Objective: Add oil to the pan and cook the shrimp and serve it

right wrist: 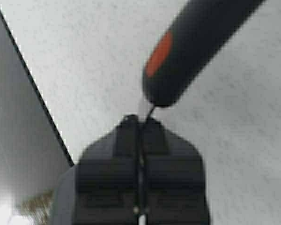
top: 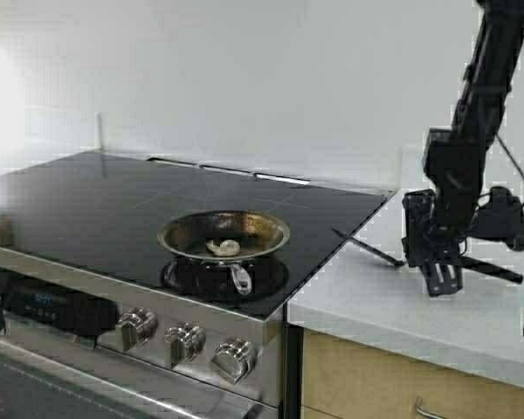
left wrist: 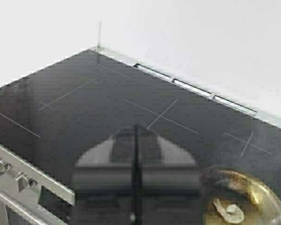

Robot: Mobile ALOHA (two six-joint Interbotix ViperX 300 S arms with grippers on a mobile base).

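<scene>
The steel pan (top: 224, 234) sits on the front burner of the black cooktop, its inside browned. One pale curled shrimp (top: 224, 248) lies in it; the left wrist view also shows the pan (left wrist: 267, 197) and the shrimp (left wrist: 228, 212). The oil is out of view. On the white counter, my right gripper (top: 443, 281) points down, shut on the thin metal shaft of a long utensil (top: 367, 246). Its black handle (right wrist: 196, 42) carries an orange mark and reaches away from the right gripper (right wrist: 140, 117). My left gripper (left wrist: 136, 127) is shut and empty, raised in front of the stove.
The glass cooktop (top: 87, 196) spreads left of and behind the pan. Several steel knobs (top: 185, 342) line the stove front. The white counter (top: 367, 292) adjoins the stove on the right, above a wooden cabinet (top: 375, 380). A white wall stands behind.
</scene>
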